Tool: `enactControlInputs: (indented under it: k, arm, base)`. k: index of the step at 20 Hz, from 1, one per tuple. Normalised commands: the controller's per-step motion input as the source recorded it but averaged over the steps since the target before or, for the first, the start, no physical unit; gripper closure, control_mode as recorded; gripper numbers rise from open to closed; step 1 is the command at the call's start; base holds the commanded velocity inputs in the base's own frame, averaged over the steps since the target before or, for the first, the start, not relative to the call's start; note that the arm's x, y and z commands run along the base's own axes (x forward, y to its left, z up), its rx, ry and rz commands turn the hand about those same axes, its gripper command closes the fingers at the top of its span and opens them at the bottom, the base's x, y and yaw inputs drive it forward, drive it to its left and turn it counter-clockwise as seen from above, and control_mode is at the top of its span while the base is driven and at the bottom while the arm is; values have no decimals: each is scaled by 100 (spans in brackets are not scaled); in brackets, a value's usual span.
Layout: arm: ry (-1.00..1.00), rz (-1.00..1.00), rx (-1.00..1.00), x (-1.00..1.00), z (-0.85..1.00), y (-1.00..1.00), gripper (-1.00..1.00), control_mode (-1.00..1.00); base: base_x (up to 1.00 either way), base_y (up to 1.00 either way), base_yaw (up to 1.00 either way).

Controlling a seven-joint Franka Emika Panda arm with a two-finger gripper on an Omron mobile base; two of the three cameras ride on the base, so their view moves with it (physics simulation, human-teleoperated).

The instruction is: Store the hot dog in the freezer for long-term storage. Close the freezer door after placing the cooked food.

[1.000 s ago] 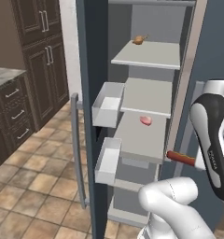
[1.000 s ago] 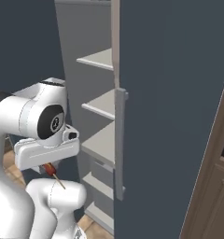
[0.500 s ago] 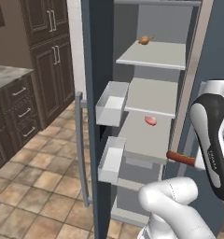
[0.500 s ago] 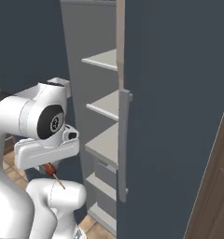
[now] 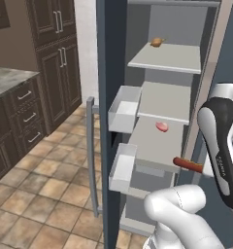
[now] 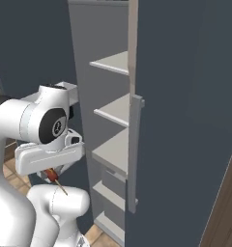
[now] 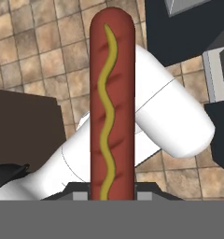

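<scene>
Claw: the gripper (image 7: 112, 196) was closed tight on the hot dog (image 7: 111, 102), pinching its bottom end between the two tips (you can see it best in the hand view).
Hot dog: it was a red-brown sausage with a wavy yellow line of mustard down its middle. It stuck straight out of the claw over the brown floor tiles (image 7: 34, 60). In the left base view the hot dog (image 5: 187, 164) poked out sideways, in front of the freezer (image 5: 172, 24), near the front edge of the shelf that had the pink food on it. It was not on any shelf.
Freezer door: the freezer door (image 5: 111, 58) stood wide open, to the left of the freezer. Its long grey bar handle (image 5: 92, 155) ran up and down on the outside. Two white bins (image 5: 123, 108) hung on the inside.
Freezer: it had grey walls and pale grey shelves.
Pink food: a pink lump of meat (image 5: 162, 127) lay on a shelf inside the freezer, below the top shelf.
Tan food: a tan round food (image 5: 157, 42) sat on the top shelf, near the back.
Cabinets: dark brown wooden cabinets (image 5: 50, 63) stood far to the left of the freezer.
</scene>
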Motion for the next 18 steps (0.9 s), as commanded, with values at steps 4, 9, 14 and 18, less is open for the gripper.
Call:
enactControlInputs:
  k: [4,9,14,18]
  arm:
    - [0,0,0,0,0,0,100,100]
    - [0,0,0,0,0,0,100,100]
    - [0,0,0,0,0,0,100,100]
    - [0,0,0,0,0,0,100,100]
  base:
    - [26,15,1]
    - [23,0,3]
    - [1,0,0]
    - [0,0,0]
